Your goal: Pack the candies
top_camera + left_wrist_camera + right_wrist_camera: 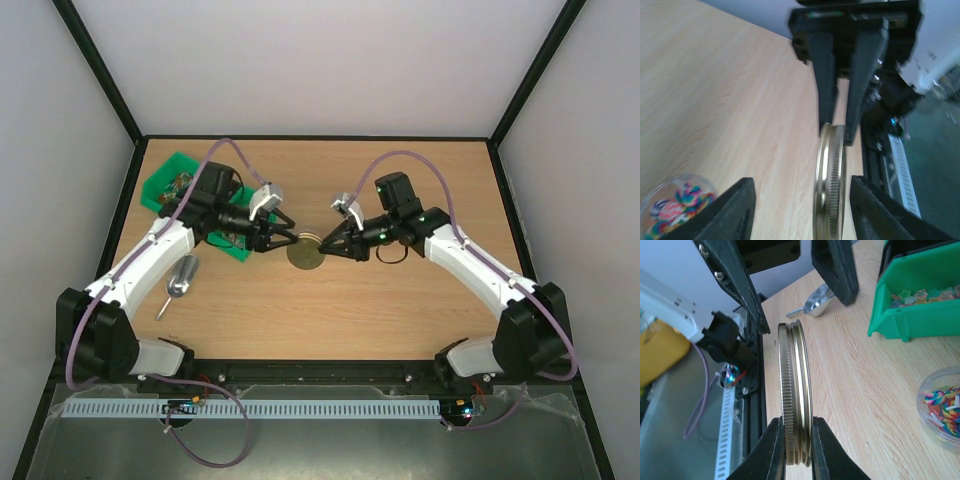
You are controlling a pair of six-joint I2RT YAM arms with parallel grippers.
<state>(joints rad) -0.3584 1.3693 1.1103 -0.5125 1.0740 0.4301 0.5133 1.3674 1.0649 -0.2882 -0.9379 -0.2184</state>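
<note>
A gold metal lid (306,251) is held in the air over the table's middle. My right gripper (797,452) is shut on its rim (796,390). My left gripper (802,210) is open, its jaws either side of the lid (830,180) without touching it. The two grippers face each other in the top view, left (290,240) and right (330,243). Small mixed-colour candies lie in a clear round jar (942,405), also seen in the left wrist view (677,200), and more lie in a green bin (920,295).
The green bin (170,185) sits at the back left of the table. A shiny metal scoop (182,277) lies front left, beside the left arm. The jar is mostly hidden under the lid in the top view.
</note>
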